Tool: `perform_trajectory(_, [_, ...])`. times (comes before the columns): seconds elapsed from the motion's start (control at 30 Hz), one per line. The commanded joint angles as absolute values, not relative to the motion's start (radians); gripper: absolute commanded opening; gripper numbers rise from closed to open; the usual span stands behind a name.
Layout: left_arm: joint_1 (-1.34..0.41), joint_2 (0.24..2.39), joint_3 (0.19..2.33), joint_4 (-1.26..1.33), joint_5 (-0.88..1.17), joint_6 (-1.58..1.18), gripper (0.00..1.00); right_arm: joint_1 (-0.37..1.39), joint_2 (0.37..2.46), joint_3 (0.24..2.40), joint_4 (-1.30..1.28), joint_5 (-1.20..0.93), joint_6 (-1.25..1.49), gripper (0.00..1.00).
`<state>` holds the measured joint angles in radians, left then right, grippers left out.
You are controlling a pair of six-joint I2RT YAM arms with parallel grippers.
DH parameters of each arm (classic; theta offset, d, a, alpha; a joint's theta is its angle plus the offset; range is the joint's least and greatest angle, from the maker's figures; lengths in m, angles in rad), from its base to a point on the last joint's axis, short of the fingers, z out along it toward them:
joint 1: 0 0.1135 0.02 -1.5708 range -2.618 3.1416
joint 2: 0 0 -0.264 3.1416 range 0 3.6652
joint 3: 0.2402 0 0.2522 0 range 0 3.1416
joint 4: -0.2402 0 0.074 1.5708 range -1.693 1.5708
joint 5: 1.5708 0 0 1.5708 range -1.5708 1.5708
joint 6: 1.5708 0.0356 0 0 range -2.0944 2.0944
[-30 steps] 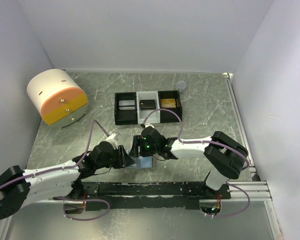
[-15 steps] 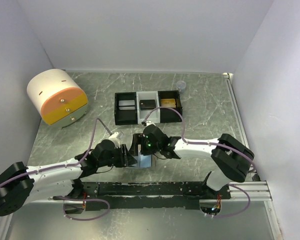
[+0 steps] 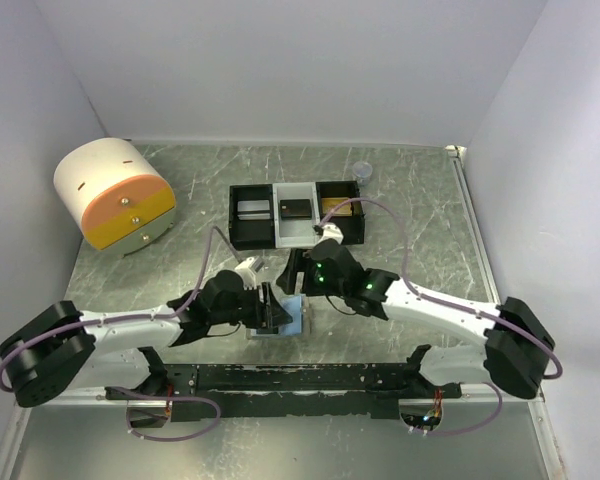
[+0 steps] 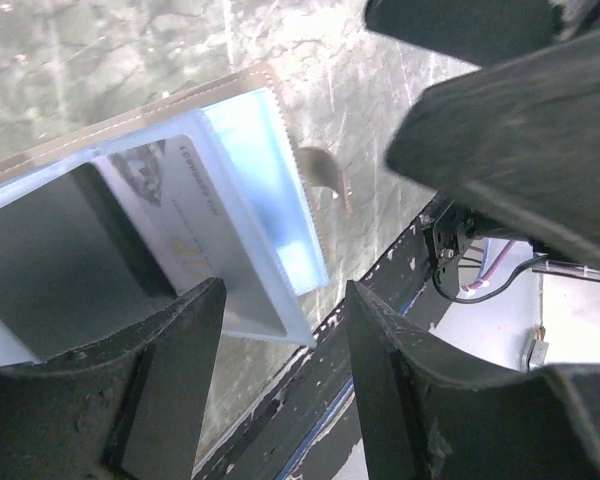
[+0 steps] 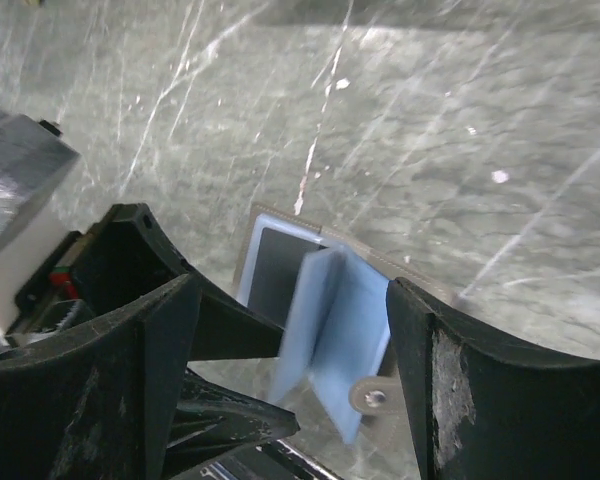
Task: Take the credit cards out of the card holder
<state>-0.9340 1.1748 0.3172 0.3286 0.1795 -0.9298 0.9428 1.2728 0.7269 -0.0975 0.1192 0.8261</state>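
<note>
Card holder (image 3: 292, 318) lies open on the table (image 3: 420, 220), close to the near edge and about midway along it, between the two arms. Pale blue lining faces up. In the right wrist view one blue leaf (image 5: 325, 310) stands up off the rest, tilted, and a snap tab (image 5: 374, 397) sticks out at the holder's near side.

Left gripper (image 3: 272, 308) sits low at the holder's left side. In the left wrist view its jaws are spread, with the holder's edge showing in the gap between the two fingers (image 4: 165, 385). No pinch on it that I can see. One card (image 4: 170, 215) sits in a clear sleeve of the holder, pale with printed lettering (text too blurred to read).

Right gripper (image 3: 298, 268) hangs just beyond the holder, on its far side, pointing down toward it. Jaws spread wide in its own wrist view, nothing between the fingers (image 5: 480, 380); the holder lies on the table below the gap. The left gripper's dark body fills the left of that view.

Tray (image 3: 298, 240), black and white with three compartments, stands toward the middle of the table, just beyond the right gripper. A flat piece lies in each compartment; the right one holds a gold card (image 3: 337, 206).

Round white-and-orange drawer unit (image 3: 115, 193) stands at the far left corner. A small clear cup (image 3: 362, 171) stands near the far edge, beyond the tray's right end.
</note>
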Motion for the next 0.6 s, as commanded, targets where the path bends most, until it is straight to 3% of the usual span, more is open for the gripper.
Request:
perform_trajectory(0.0, [-0.964,1.260,0.378,0.418,0.226,-0.903,0.64,0.922,1.171,0.682,-0.192,0.227,0.826,0.76])
perform_trajectory(0.37, [-0.997,1.119,0.412,0.228,0.114,-0.893,0.74,0.914,1.075,0.586,-0.124,0.129,0.851,0.72])
perform_trajectory(0.57, [-0.999,0.925,0.368,0.033,-0.034,-0.945,0.75,0.913,1.078,0.539,0.017,-0.037,0.860,0.54])
